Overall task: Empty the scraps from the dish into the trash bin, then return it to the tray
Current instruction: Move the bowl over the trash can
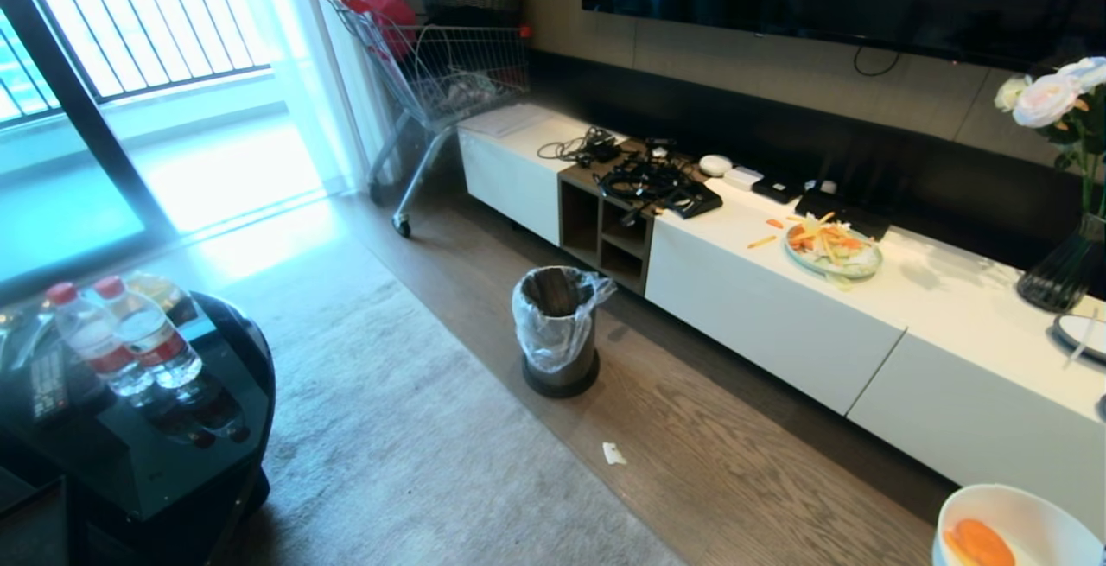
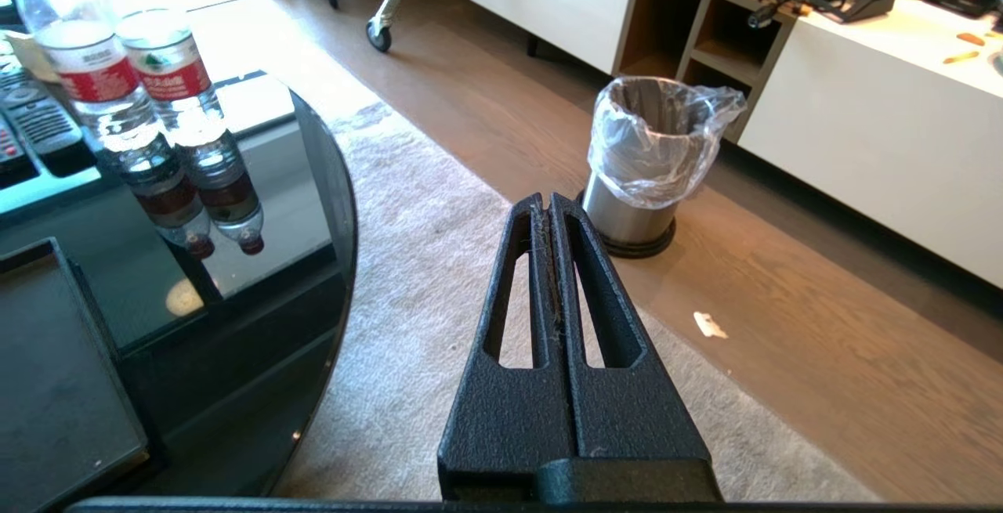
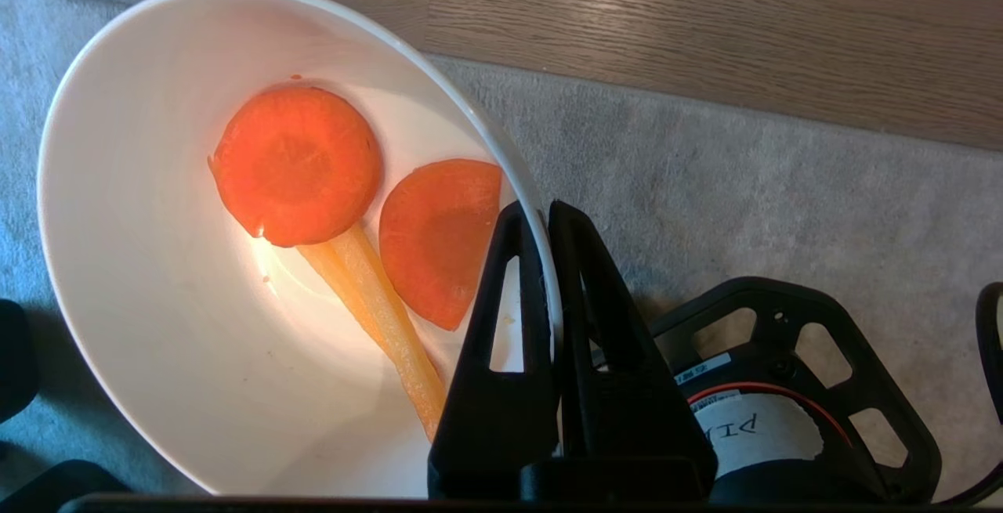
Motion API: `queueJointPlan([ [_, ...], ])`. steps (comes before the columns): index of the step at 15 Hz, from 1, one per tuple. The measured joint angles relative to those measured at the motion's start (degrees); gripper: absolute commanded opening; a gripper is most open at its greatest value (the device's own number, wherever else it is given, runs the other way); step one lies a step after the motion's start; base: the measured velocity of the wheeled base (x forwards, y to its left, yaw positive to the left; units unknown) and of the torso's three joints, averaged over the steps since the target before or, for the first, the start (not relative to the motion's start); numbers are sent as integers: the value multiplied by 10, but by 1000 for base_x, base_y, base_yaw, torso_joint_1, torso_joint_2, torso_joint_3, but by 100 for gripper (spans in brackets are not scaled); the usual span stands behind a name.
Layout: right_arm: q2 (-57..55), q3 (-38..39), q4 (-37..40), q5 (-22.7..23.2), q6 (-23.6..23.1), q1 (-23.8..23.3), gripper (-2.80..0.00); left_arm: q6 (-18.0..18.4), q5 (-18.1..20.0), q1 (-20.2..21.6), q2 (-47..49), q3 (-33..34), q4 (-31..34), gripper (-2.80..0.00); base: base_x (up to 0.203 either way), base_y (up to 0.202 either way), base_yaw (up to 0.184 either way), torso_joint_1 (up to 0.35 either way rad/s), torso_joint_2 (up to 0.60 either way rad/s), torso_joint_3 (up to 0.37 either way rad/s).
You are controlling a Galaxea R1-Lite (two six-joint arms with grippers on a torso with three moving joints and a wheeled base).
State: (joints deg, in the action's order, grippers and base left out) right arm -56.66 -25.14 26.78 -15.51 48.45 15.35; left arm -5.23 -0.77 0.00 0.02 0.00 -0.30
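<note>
A long white low cabinet point(image 1: 778, 307) runs from twelve o'clock toward four. On it lie a tangle of black cables point(image 1: 644, 179) and, further right, a plate of vegetable peelings point(image 1: 832, 248). A dark vase with pale roses point(image 1: 1067, 203) stands at three o'clock. A wire shopping cart point(image 1: 436, 73) is parked at eleven. Two water bottles point(image 1: 125, 341) stand on a dark glass table point(image 1: 173, 445) at eight. A white scrap point(image 1: 613, 454) lies on the wooden floor near six.
</note>
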Motion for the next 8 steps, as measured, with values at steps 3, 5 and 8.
queueJointPlan([
  [3,0,0,0,0,-1,0,-280,0,0,0,0,0,0,-280,0,0,0,0,0,0],
  [5,1,0,-1,0,-1,0,-280,0,0,0,0,0,0,-280,0,0,0,0,0,0],
  [8,1,-1,-4,-1,-1,0,-280,0,0,0,0,0,0,-280,0,0,0,0,0,0],
])
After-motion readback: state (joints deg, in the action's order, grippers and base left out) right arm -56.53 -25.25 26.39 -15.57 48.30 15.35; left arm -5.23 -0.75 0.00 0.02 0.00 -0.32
